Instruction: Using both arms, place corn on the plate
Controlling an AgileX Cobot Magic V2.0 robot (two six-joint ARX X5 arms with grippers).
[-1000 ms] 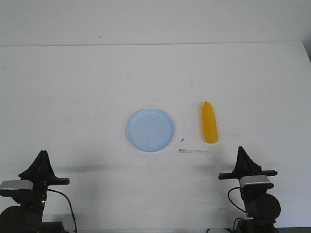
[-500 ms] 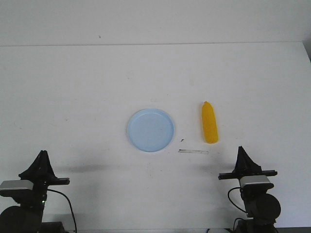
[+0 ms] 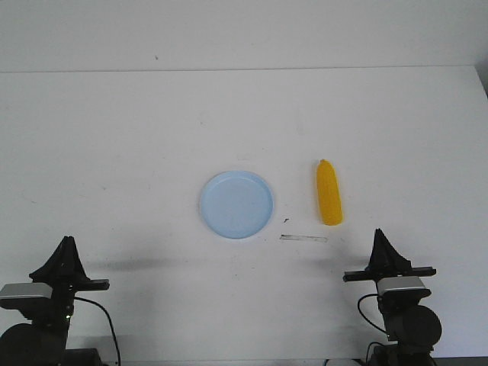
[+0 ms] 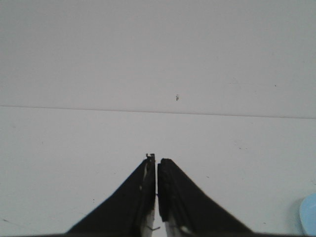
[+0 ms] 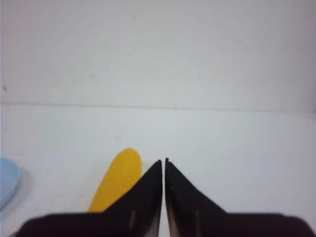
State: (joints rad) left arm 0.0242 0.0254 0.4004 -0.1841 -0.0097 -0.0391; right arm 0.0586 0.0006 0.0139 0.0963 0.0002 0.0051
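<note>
Tabletop (image 3: 114, 152): you face a plain white surface, faintly scuffed.
Wall (image 3: 244, 34): white, meeting your tabletop's far edge.
Light: you get even, soft shadows.

Lab setup, bare white table (image 3: 152, 137), plain wall (image 3: 244, 30)

- The surface (image 3: 137, 137) is white and matte, with a few faint scuffs
- The plate (image 3: 236, 204) lies flat near its middle
- The corn (image 3: 329, 193) lies to the right of the plate, apart from it, pointed end away from the robot
- A thin dark strip (image 3: 303, 238) lies just in front of the corn
</note>
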